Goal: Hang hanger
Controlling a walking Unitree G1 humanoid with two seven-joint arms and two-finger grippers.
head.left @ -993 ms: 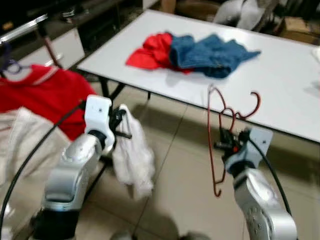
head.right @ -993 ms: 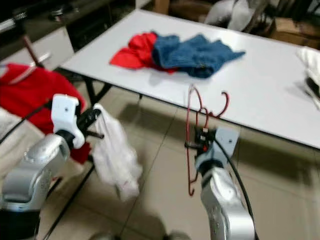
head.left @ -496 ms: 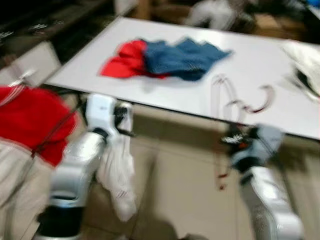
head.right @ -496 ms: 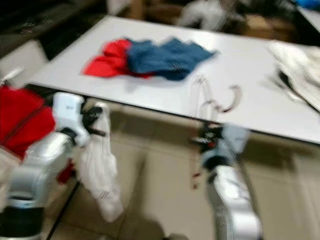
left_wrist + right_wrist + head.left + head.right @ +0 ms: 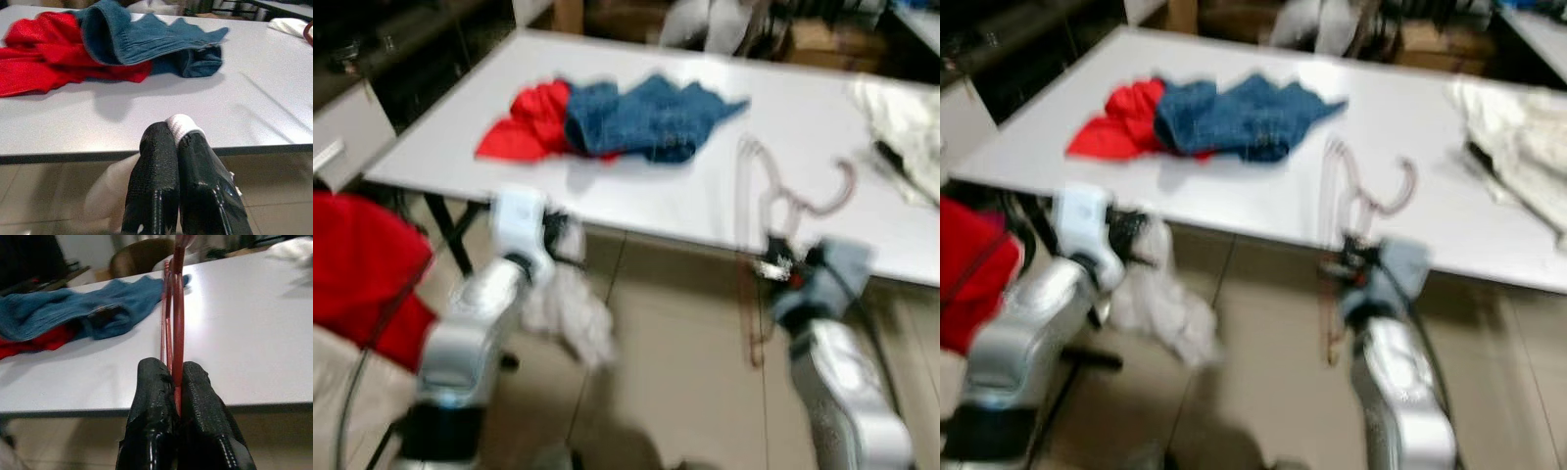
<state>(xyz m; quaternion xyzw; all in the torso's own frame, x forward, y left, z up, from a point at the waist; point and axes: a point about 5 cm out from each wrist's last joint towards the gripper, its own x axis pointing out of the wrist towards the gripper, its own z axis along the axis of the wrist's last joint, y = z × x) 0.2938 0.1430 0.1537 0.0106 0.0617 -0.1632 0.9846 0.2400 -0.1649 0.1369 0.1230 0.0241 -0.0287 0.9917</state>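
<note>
Closer now to the smooth white table [image 5: 646,211], my right gripper [image 5: 178,374] still pinches the thin red wire hanger [image 5: 175,298] upright at its edge; my left gripper [image 5: 177,139] clamps limp white cloth [image 5: 570,311].

white rectangular counter [image 5: 636,201] | crumpled red fabric garment [image 5: 524,122] on counter, touching blue denim garment [image 5: 641,116] | white cloth heap [image 5: 1518,147] at counter's right end | red garment [image 5: 357,274] low at left | beige tiled floor [image 5: 675,352]
</note>
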